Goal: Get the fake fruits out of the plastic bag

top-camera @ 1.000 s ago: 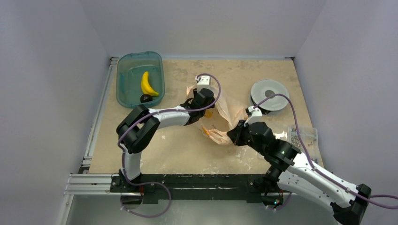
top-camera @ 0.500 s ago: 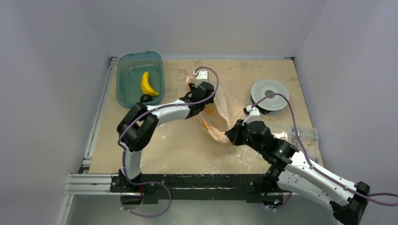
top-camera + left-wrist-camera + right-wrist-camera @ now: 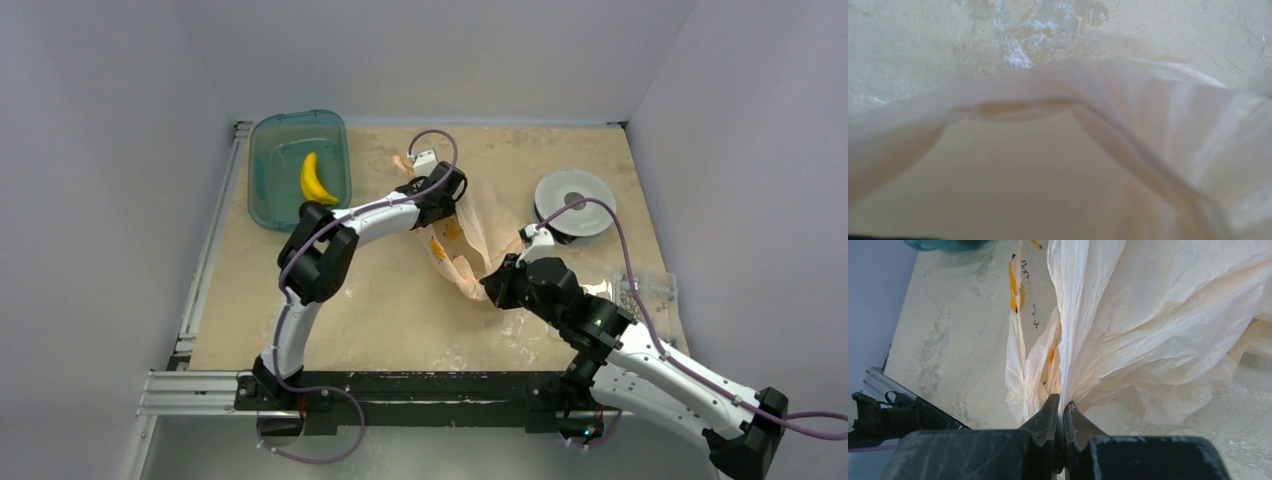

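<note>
Top external view: the right gripper (image 3: 490,288) pinches the near end of the peach plastic bag (image 3: 478,228) at table centre, while the left gripper (image 3: 448,190), jaws unreadable, sits at its far mouth, likely about to reach inside for fruit; a banana (image 3: 316,180) already lies in the teal tub (image 3: 262,150).

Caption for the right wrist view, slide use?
Right gripper fingers shut on a fold of the plastic bag, crumpled film fanning out over the tabletop.
</note>
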Robot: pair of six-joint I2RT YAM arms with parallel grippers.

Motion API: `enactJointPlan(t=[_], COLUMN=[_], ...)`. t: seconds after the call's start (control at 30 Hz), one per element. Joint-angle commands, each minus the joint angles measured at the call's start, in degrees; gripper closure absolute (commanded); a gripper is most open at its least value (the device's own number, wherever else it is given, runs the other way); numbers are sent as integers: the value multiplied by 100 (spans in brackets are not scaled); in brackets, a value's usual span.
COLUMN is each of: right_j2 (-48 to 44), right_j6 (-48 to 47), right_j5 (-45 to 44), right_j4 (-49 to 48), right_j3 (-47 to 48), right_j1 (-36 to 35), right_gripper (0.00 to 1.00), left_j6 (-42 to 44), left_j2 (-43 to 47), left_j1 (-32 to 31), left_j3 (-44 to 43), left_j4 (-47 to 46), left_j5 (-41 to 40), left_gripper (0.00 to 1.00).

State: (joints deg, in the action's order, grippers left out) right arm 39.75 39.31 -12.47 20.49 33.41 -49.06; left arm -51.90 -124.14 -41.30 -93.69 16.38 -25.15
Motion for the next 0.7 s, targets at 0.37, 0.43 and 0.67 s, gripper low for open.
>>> enactJointPlan(t=[0.37, 0.43, 0.67], right_j2=[-190, -223, -283], right_j6=[-590, -597, -574], right_j5=[1237, 1229, 1352], right_j4=[-506, -466, -421], right_j3=[-23, -19, -108], right_j1=[-16, -20, -16], right_gripper=[100, 100, 100], left_j6=[-1206, -1331, -1001], left_j2=[-190, -261, -208], left_j1=[267, 321, 357], left_j3=[-162, -169, -169], left_j4=[-406, -460, -773], left_j5=[59, 178, 59], left_gripper=[0, 2, 14])
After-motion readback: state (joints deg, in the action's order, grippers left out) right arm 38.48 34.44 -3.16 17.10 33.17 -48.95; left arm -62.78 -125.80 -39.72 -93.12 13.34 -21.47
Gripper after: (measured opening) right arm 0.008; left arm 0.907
